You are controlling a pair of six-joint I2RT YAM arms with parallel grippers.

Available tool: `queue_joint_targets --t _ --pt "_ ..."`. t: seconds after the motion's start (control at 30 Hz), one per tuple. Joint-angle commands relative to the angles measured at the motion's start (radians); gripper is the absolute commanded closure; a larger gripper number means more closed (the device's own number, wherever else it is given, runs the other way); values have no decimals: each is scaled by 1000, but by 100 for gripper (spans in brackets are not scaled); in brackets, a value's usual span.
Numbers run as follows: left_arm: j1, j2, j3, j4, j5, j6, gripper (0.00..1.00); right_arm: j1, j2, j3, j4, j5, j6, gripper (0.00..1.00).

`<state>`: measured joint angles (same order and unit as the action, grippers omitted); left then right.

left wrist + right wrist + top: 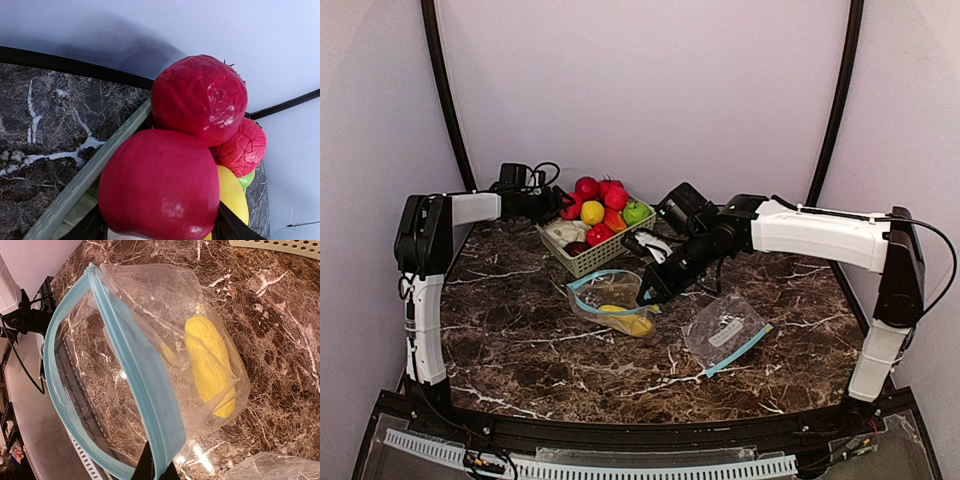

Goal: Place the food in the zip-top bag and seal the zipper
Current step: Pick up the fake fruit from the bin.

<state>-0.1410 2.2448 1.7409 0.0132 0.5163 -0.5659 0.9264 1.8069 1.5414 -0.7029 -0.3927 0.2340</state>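
- The left arm [470, 208] reaches over the pale green basket [590, 262] at the back of the desk [520, 330]. Its jaws are clamped on a smooth red fruit [160, 185], one dark finger [90, 225] on each side of it.
- The rest of the food is piled in the basket: several more red fruits [200, 97], one of them wrinkled, a yellow one [592, 212], a green one [636, 212], something pale [565, 232] and something dark purple [577, 247].
- The right arm [820, 232] stretches to the desk's middle, its jaws pinched together on the blue zipper strip of the zip-top bag [150, 365] — holding the mouth wide open.
- Inside that bag lies one yellow corn cob [210, 370], resting against the bottom of the bag.
- A second clear bag [725, 332] lies flat on the desk to the right, apart from the open one.
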Motion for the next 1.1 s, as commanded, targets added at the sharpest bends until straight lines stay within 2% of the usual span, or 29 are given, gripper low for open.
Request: queue_joint_targets --t 0.0,0.27,0.57,0.77,0.9,1.07 --pt "7 -67 -27 6 2 5 35 -6 -13 17 28 -7 5 100" --pt "7 -237 -176 -7 -116 70 36 -6 -11 22 27 -7 0 100" --pt "6 -395 -317 -7 -180 107 37 -7 -14 19 29 2 -2 100" --pt "-10 -657 -505 33 -137 98 37 -6 -18 16 29 11 -3 100" --pt "-101 -843 -604 -48 -131 150 37 -6 -16 26 22 37 -9 100" --pt "-276 -1010 -674 -207 -133 190 38 -5 -7 42 13 58 -22 100"
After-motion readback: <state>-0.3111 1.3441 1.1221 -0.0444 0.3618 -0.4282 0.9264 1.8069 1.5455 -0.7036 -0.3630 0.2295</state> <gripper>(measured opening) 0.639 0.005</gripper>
